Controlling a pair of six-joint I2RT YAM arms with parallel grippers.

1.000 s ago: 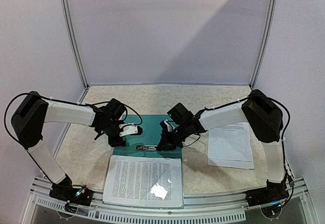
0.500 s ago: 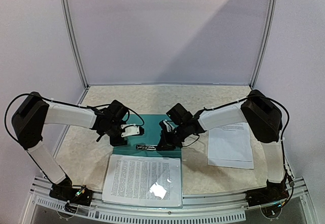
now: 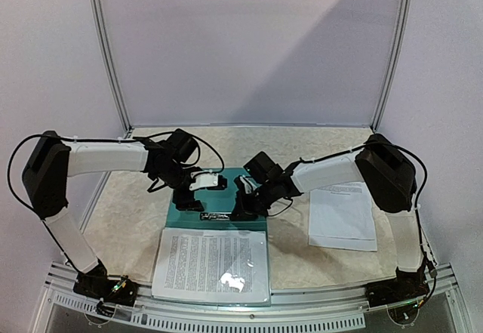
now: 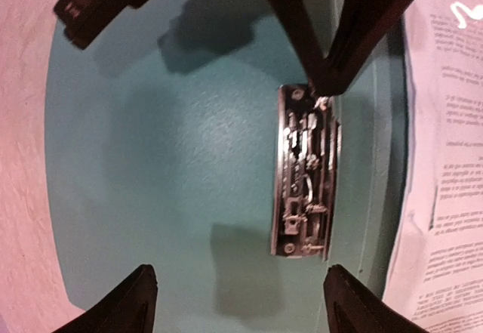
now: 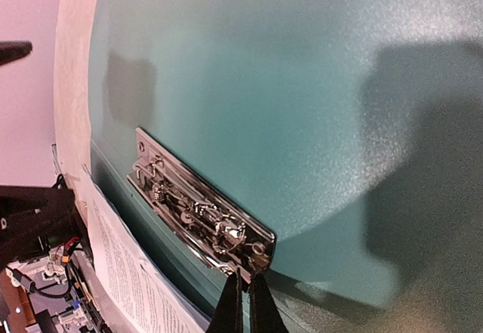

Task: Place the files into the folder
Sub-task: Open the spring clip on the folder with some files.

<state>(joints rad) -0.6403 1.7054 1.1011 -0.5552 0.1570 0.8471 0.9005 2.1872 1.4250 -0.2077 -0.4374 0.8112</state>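
The teal folder [image 3: 219,197] lies open in the middle of the table, its silver clip [image 3: 216,216] near the fold. The clip also shows in the left wrist view [image 4: 306,174] and the right wrist view [image 5: 200,212]. A stack of printed files [image 3: 211,265] lies on the near half. My left gripper [image 3: 190,203] hangs open and empty over the teal cover [image 4: 173,159], left of the clip; its jaws stand wide apart [image 4: 240,299]. My right gripper [image 3: 238,214] is shut, its tips [image 5: 243,303] touching the clip's right end.
One more printed sheet [image 3: 343,214] lies on the table at the right, under the right arm. The files' edge shows beside the clip in the left wrist view [image 4: 445,159] and the right wrist view [image 5: 128,272]. Metal frame posts [image 3: 106,53] stand behind.
My left arm has swung right and further onto the folder, its gripper now over the cover next to the clip. The right gripper has stayed at the clip's end.
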